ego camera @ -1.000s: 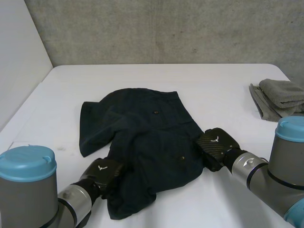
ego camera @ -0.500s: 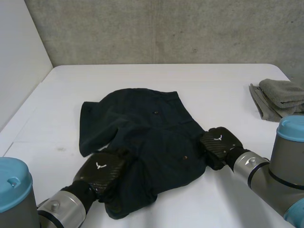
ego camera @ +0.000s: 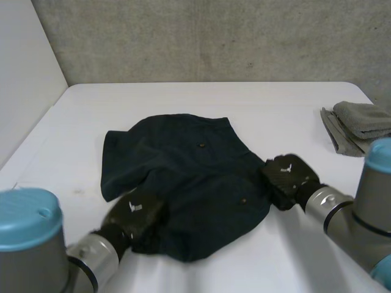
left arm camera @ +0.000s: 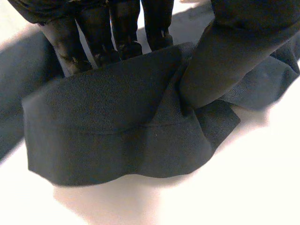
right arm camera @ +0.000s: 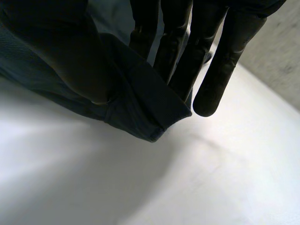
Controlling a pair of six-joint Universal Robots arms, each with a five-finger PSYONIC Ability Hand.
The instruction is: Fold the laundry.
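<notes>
A dark navy pair of shorts lies crumpled in the middle of the white table. My left hand is at the shorts' near left edge. In the left wrist view its fingers and thumb pinch a thick fold of the dark cloth. My right hand is at the shorts' right edge. Its fingers and thumb pinch a hemmed edge of the shorts just above the table.
A folded grey towel stack sits at the table's far right edge. A concrete wall runs behind the table, and a white panel stands at the left.
My left hand has closed on a fold at the shorts' near edge and lifted it. My right hand has shifted slightly right with its edge.
</notes>
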